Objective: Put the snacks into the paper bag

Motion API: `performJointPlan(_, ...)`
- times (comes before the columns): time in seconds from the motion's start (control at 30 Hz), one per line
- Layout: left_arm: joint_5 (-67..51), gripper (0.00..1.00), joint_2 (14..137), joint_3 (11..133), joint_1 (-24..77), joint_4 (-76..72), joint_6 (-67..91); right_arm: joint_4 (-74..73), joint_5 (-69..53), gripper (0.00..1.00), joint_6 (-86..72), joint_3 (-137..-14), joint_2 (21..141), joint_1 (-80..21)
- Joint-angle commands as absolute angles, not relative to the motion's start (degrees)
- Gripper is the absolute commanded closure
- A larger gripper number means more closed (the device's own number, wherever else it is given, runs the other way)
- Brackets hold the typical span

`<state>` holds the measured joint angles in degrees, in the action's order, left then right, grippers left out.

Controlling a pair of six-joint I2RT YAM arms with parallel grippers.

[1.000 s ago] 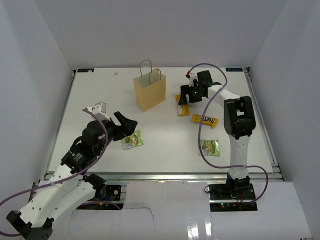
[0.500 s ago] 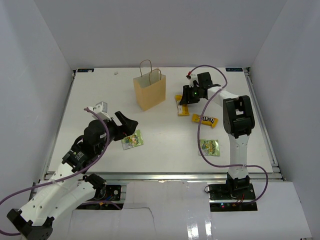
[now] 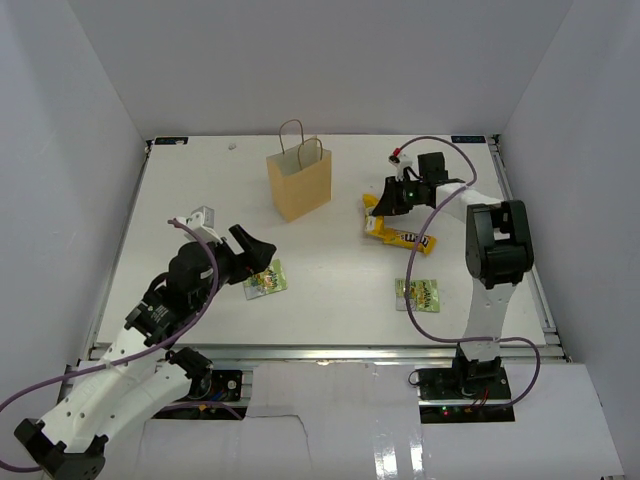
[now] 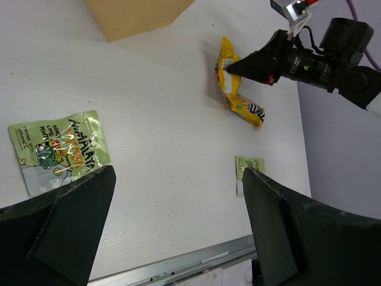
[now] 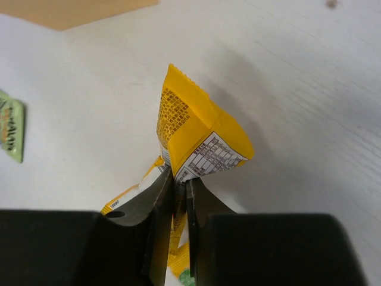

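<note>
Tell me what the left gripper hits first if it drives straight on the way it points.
Most likely the bare table, since the open left gripper tilts down toward it. The green snack packet lies just beside that line and might get clipped; depth is unclear.

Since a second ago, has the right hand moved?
Yes. The right hand, shut on a yellow wrapper, has shifted rightward, away from the paper bag.

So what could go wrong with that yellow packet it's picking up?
The right hand pinches the yellow packet around its bunched-up middle, but it might still slip out on the way. A second yellow packet lies right beside it and could get dragged along. The paper bag stands free; a clumsy drop might miss or tip it.
</note>
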<state>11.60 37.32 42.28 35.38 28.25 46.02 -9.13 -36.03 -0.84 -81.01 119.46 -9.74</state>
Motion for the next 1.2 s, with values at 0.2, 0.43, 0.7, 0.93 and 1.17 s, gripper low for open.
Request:
performJointPlan(0.2,12.7,0.02,34.2,39.0,35.5,27.9,46.6,-2.5,-47.2,0.92,15.3,-85.6,100.1,-14.8)
performJointPlan(0.43,12.7,0.02,33.8,37.4,35.5,28.3,46.7,-3.3,-40.4,0.92,20.6,-104.6,102.7,-22.6)
performJointPlan(0.7,12.0,0.02,32.6,36.1,35.5,28.6,47.1,6.0,-22.9,0.92,20.6,-122.9,114.1,-30.7)
performJointPlan(0.93,12.5,0.02,30.1,35.5,35.5,30.7,48.4,11.8,-16.5,0.92,20.4,-123.6,119.2,-32.8)
performJointPlan(1.17,12.5,0.02,29.1,34.4,35.5,31.3,49.3,12.9,-17.3,0.92,20.8,-114.9,116.2,-32.9)
